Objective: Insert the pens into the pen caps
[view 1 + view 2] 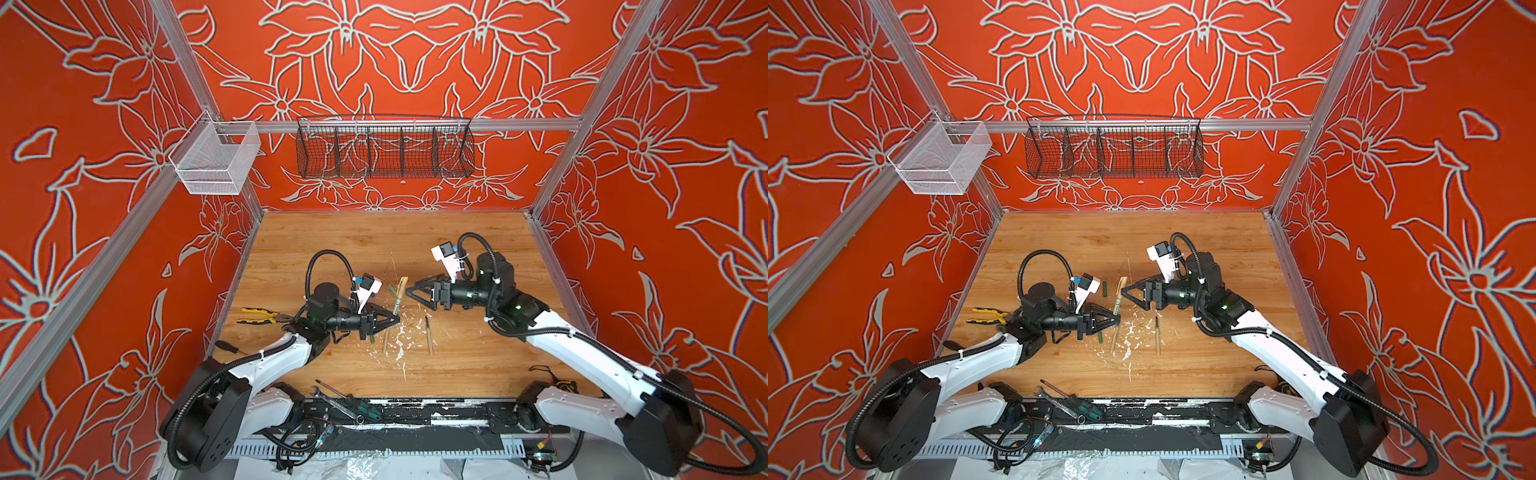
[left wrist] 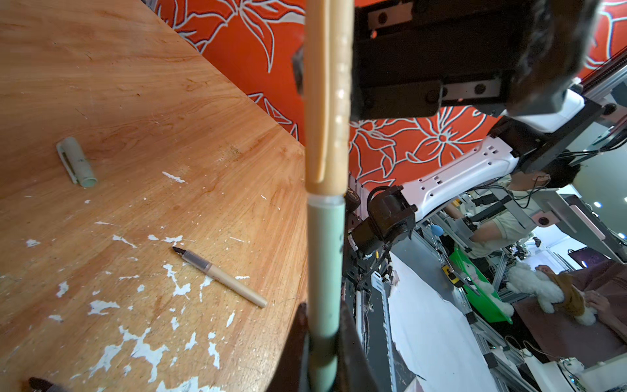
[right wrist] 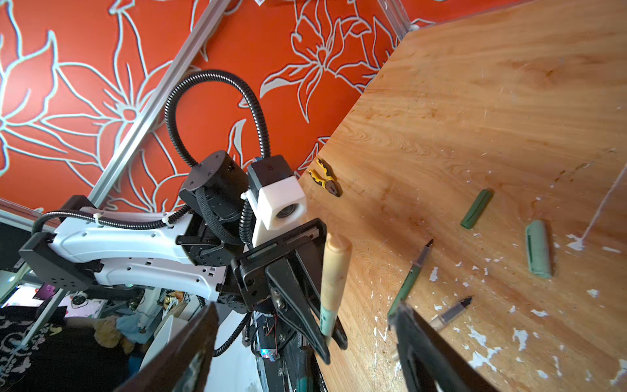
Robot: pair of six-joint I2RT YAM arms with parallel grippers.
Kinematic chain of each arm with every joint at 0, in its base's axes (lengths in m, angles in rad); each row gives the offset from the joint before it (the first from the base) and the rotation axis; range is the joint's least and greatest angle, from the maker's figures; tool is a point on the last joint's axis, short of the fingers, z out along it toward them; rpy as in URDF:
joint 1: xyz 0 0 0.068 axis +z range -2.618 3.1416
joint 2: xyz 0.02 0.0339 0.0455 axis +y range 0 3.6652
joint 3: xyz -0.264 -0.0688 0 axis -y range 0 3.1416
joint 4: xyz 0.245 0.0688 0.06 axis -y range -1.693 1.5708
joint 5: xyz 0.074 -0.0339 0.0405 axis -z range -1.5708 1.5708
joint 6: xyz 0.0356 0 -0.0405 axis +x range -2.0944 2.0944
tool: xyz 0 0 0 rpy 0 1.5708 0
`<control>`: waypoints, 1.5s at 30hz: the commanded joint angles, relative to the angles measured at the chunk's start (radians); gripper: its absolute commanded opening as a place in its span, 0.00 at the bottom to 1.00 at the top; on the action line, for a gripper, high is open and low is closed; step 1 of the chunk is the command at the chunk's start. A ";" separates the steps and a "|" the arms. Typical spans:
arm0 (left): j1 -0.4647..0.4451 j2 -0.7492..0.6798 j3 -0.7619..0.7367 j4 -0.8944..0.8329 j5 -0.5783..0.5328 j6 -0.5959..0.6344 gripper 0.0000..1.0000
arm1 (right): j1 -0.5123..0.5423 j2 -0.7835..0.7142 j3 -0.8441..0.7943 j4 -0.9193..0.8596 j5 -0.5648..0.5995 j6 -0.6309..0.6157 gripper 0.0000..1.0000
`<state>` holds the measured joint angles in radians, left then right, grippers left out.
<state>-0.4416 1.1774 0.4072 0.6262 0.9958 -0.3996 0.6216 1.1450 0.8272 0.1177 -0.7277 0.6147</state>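
Note:
My left gripper (image 1: 397, 319) is shut on the lower barrel of a pale green pen (image 2: 325, 271) and holds it upright above the table. A beige pen cap (image 2: 327, 101) sits on that pen's upper end. My right gripper (image 1: 409, 289) is open just right of the cap; in the right wrist view its fingers (image 3: 427, 349) stand wide apart on either side of the capped pen (image 3: 334, 271). Loose on the table lie a beige pen (image 1: 429, 336), a second beige pen (image 1: 385, 340), a green pen (image 3: 412, 275), a dark green cap (image 3: 476, 208) and a pale green cap (image 3: 538, 249).
Yellow-black pliers (image 1: 257, 316) and a black screwdriver (image 1: 226, 347) lie by the left wall. A wrench and a screwdriver (image 1: 336, 399) lie at the front edge. White paint flecks (image 1: 399, 336) dot the wooden table (image 1: 374, 241). A black wire basket (image 1: 384, 149) and a white one (image 1: 216, 158) hang on the walls.

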 commanded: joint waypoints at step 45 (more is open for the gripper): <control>-0.030 -0.016 0.065 -0.063 0.001 0.032 0.00 | 0.066 0.113 0.013 0.191 -0.006 0.036 0.00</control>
<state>-0.4667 1.1732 0.4576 0.5598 1.0115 -0.3885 0.6647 1.2675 0.8383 0.2916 -0.7136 0.6434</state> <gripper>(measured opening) 0.101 0.147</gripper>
